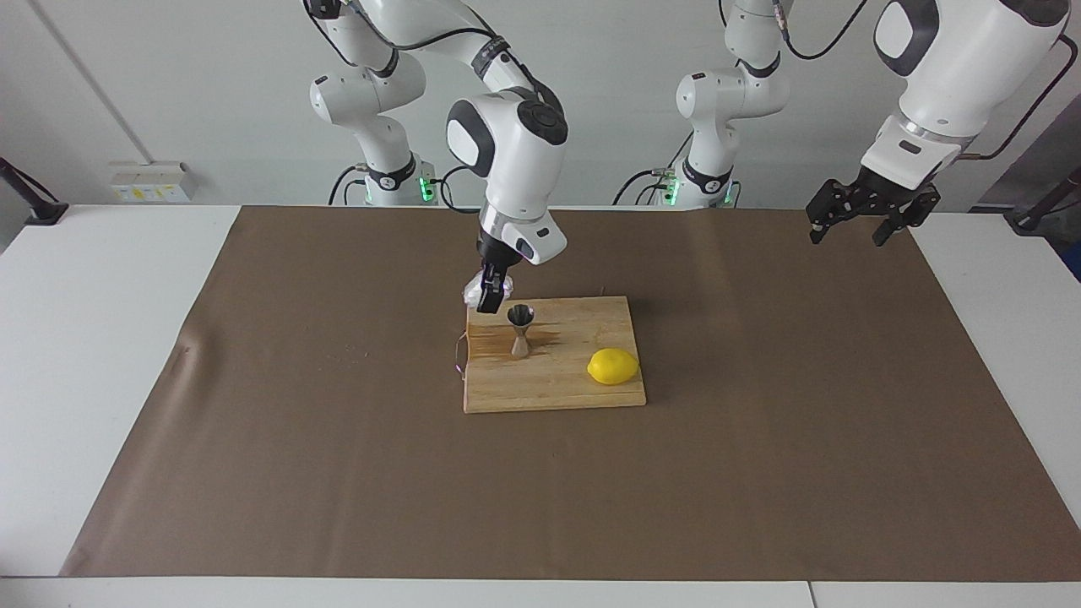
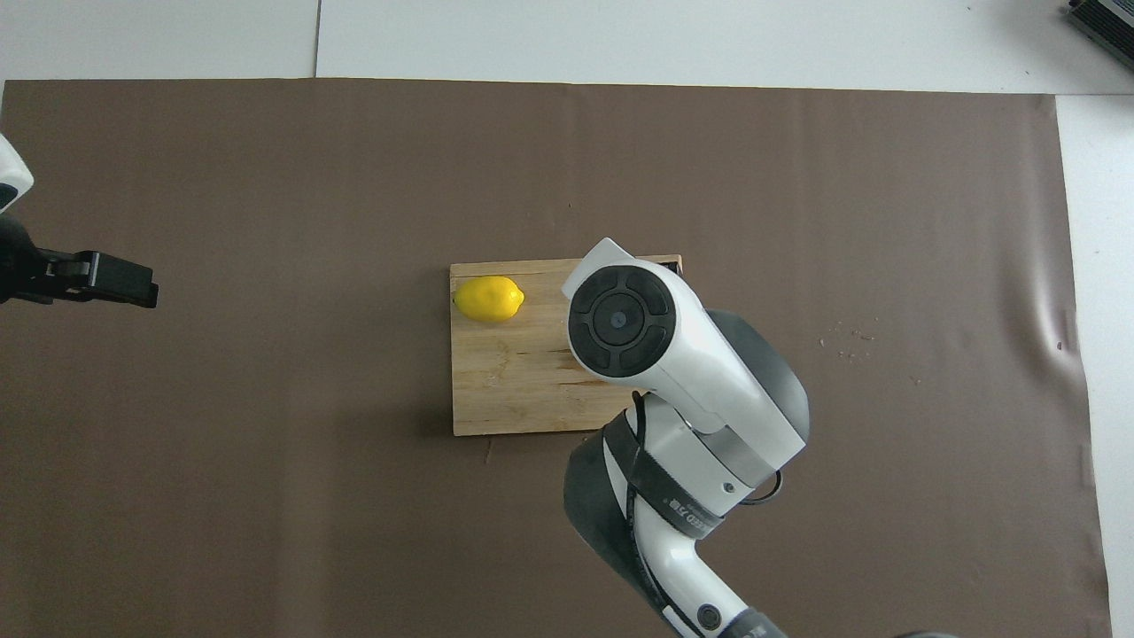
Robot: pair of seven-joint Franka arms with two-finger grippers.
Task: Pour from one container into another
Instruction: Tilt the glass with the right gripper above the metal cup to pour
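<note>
Right gripper clamps clear glass tumbler by sides, raised over cutting board corner. Glass rigid, slick, breakable: firm mid-wall grip suits. Steel jigger upright on board, at gripper's 4 o'clock in facing view. Lemon on board toward left arm's end. Left gripper waits, fingers spread, over mat edge.

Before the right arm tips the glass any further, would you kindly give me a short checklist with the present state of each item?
1. Glass held in right hand: ok, the fingers are closed on it.
2. Glass above the jigger mouth: not ok, it is beside the jigger, over the board corner.
3. Jigger upright on the board: ok.
4. Lemon away from the pour: ok, it lies apart from the jigger, toward the left arm's end.
5. Left hand out of the way: ok, it waits, raised over the mat edge.
6. Liquid in the glass: cannot tell.
</note>
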